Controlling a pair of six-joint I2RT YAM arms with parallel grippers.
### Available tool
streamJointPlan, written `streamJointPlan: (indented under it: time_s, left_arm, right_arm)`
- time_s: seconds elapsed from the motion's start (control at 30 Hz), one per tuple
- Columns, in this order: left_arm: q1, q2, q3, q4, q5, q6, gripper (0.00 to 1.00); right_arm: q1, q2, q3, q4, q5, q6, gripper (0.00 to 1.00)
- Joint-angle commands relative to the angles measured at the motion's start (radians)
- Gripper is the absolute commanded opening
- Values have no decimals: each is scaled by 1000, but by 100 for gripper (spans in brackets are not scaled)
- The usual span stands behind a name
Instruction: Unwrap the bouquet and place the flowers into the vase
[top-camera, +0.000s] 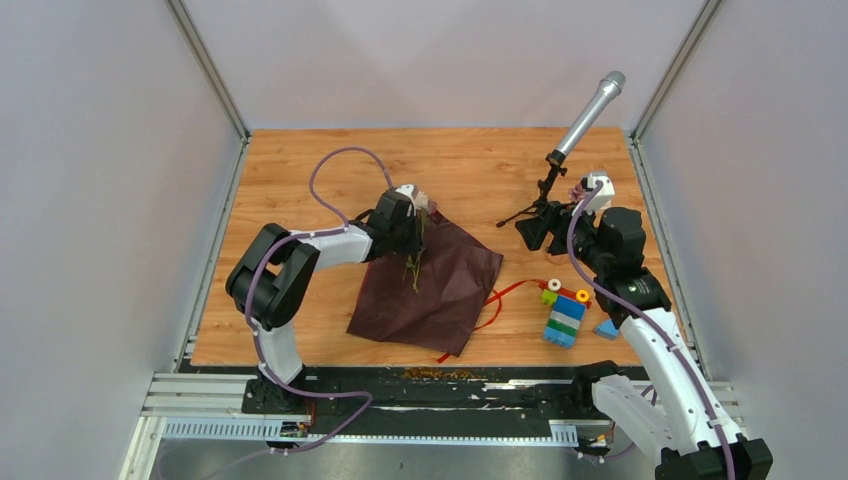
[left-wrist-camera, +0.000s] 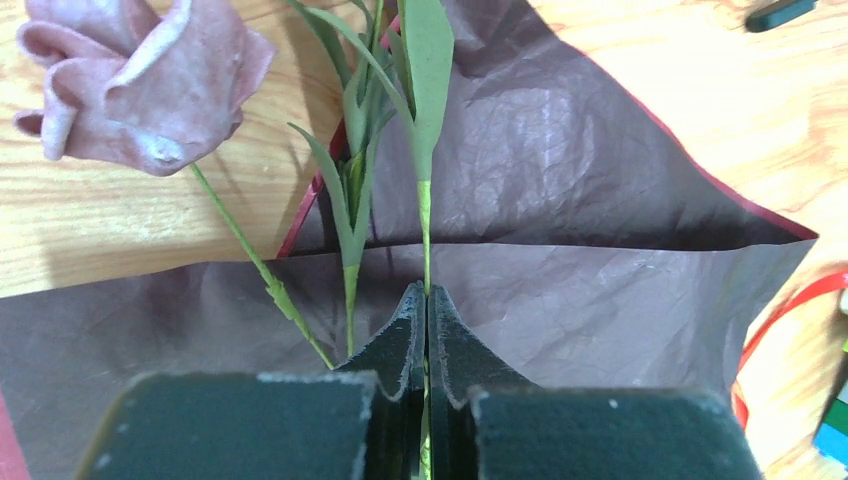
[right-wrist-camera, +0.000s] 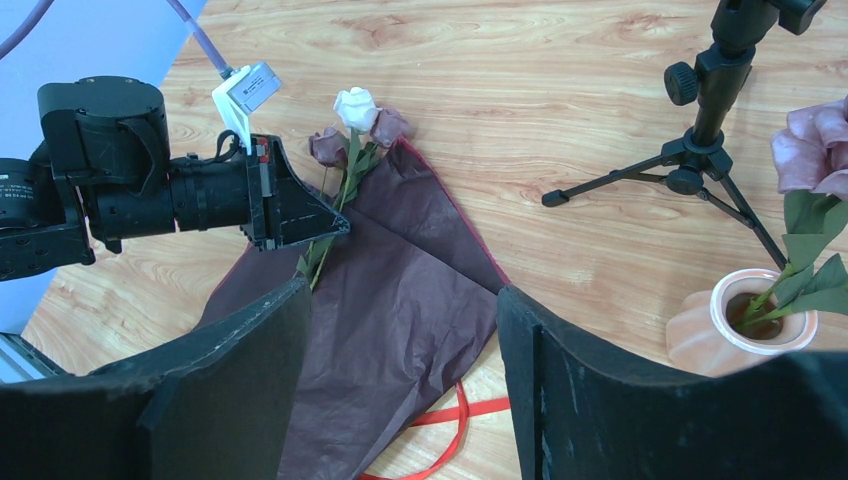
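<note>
1. Wooden bench (top-camera: 300, 170) across the middle of the overhead view.
2. Maroon wrapping paper (top-camera: 430, 290) spread open and flat, centre frame.
3. Right tool (right-wrist-camera: 400, 300) partly open, empty, at right beside the microphone tripod (top-camera: 545, 200).
4. Left tool (left-wrist-camera: 427, 295) clamped on one green stem (left-wrist-camera: 425, 220) over the paper's upper edge.
5. Peach vase (right-wrist-camera: 700, 335) at lower right of the right wrist view, one mauve rose (right-wrist-camera: 810, 150) in it.
6. Other flowers (right-wrist-camera: 357, 105) at the paper's top corner, heads on bare bench.
7. Red ribbon (top-camera: 500, 295) loose by the paper's right edge.
</note>
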Motion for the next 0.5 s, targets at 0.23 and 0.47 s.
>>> streamJointPlan:
  time_s: [0.23, 0.47]
  left_arm:
    - [-10, -146, -43, 225, 152, -98, 0]
    - [-10, -288, -121, 384, 247, -134, 0]
  right_arm:
    - [5, -24, 1, 13, -17, 14, 69]
    - [5, -30, 17, 33, -81, 45, 74]
